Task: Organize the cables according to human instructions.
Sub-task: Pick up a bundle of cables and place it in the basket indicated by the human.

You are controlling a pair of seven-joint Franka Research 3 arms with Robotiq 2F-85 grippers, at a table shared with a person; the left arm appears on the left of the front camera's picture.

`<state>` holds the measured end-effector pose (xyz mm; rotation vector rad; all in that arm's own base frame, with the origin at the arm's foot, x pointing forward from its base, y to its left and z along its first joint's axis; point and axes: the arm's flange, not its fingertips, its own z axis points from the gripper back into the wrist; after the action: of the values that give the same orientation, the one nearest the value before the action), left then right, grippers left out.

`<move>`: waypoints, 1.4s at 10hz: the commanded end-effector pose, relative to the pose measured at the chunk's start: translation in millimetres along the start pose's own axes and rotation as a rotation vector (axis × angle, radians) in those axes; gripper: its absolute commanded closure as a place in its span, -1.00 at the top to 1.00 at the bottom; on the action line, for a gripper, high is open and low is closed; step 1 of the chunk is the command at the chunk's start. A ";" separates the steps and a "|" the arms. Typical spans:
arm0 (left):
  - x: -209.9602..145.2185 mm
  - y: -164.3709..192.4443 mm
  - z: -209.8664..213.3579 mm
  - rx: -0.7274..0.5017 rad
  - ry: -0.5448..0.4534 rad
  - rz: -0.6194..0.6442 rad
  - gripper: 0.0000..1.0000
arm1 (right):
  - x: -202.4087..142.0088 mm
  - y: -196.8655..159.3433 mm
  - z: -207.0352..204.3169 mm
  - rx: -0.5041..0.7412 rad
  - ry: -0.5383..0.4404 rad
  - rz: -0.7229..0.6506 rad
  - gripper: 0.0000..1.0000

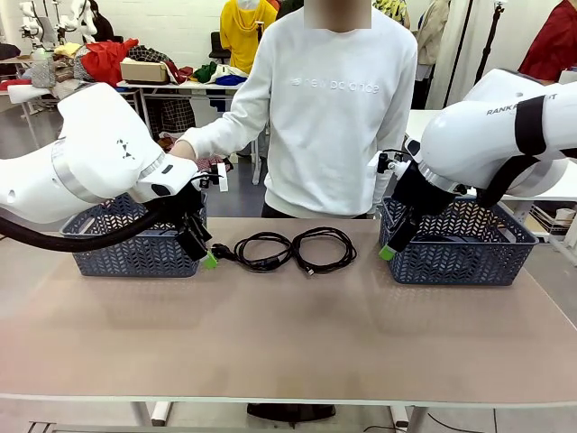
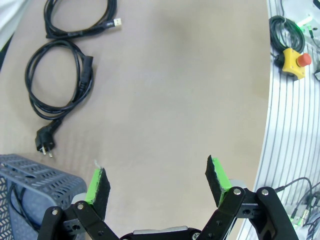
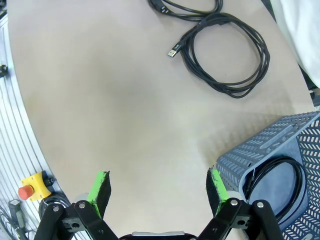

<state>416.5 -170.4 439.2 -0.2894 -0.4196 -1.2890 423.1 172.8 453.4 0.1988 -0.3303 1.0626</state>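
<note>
On right arm (image 1: pixel 505 126): print "RANK" | sweatshirt (image 1: pixel 334 117) lettering blurred | cables (image 1: pixel 293 251) mid-table

matt smooth beige table (image 1: pixel 288 334), perforated grey plastic baskets (image 1: pixel 135 253), rubbery black cables (image 3: pixel 264 55), glossy white arm shells (image 1: pixel 99 144)

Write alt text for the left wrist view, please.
An open left gripper with green pads hovers over a tan table. Two coiled black cables lie at the upper left; a grey basket corner sits at the lower left.
</note>
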 end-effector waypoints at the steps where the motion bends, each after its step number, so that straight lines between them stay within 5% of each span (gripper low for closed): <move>1: -1.5 0.5 1.7 0.004 -0.001 0.002 1.00 | 0.7 0.7 0.2 -0.002 -0.002 -0.007 1.00; 9: 0.0 0.0 0.0 0.000 0.000 0.000 1.00 | 0.7 0.7 0.2 -0.002 -0.002 -0.007 1.00; 14: 42.9 53.2 -19.5 -0.011 0.223 -0.288 1.00 | 0.7 0.7 0.2 -0.002 -0.002 -0.007 1.00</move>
<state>460.9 -197.7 439.5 -0.1240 -0.2995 -1.5176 423.3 172.9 453.4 0.1987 -0.3302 1.0628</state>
